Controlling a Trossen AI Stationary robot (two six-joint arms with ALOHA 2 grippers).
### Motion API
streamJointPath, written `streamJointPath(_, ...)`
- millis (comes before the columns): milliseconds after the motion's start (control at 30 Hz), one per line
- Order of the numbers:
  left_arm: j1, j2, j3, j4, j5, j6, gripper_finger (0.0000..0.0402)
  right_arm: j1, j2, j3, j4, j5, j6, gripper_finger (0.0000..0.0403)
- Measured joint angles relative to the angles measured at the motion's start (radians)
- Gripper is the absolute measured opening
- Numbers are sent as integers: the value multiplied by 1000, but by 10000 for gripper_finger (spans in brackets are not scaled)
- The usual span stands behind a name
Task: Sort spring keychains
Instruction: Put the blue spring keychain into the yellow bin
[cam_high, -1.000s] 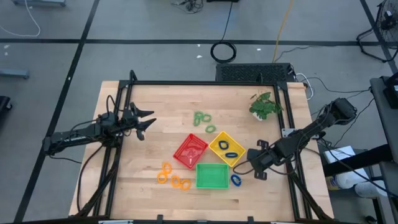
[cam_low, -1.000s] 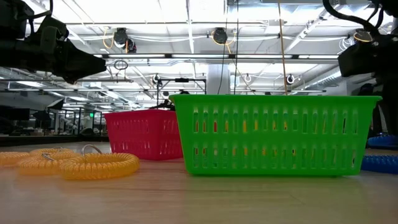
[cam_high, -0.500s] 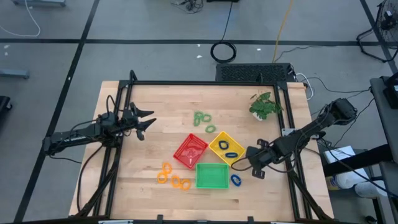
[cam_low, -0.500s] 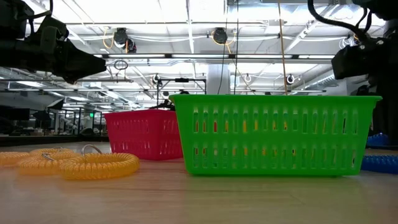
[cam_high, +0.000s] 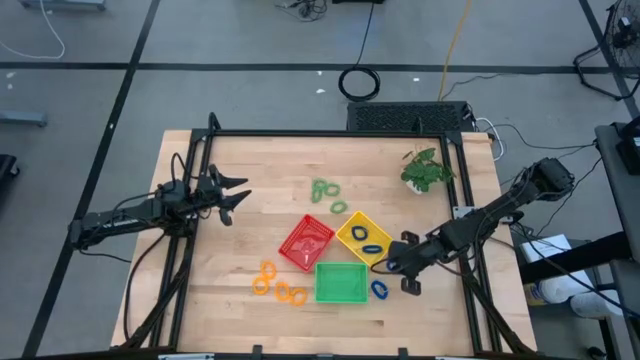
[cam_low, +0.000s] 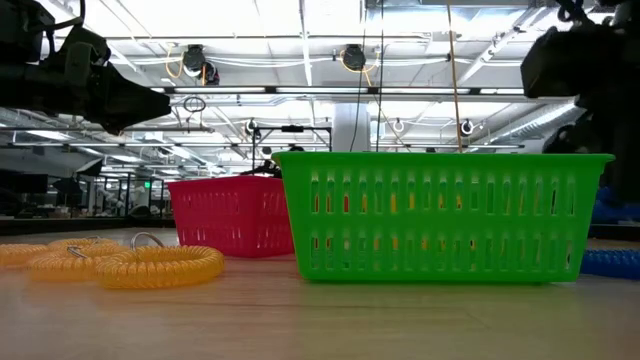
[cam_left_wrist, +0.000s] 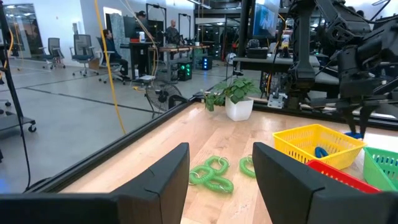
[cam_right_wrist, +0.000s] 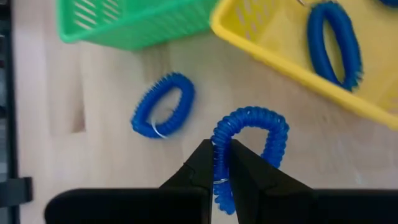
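Here the right claw (cam_right_wrist: 221, 163), clamped thinly on a blue keychain (cam_right_wrist: 249, 146), could drop it short of the yellow tray (cam_right_wrist: 286, 56).

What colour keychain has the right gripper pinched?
Blue keychain in the right gripper; right wrist view shows it best.

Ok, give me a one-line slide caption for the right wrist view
Right gripper pinches a blue spring keychain beside the yellow tray; another blue keychain lies on the table.
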Motion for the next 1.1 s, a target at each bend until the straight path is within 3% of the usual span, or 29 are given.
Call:
streamJointPath(467,0,0,0,0,0,0,184,-28,0,0,202,3,-122,22)
streamJointPath(1100,0,0,0,0,0,0,184,-246,0,0,398,10,-336,22)
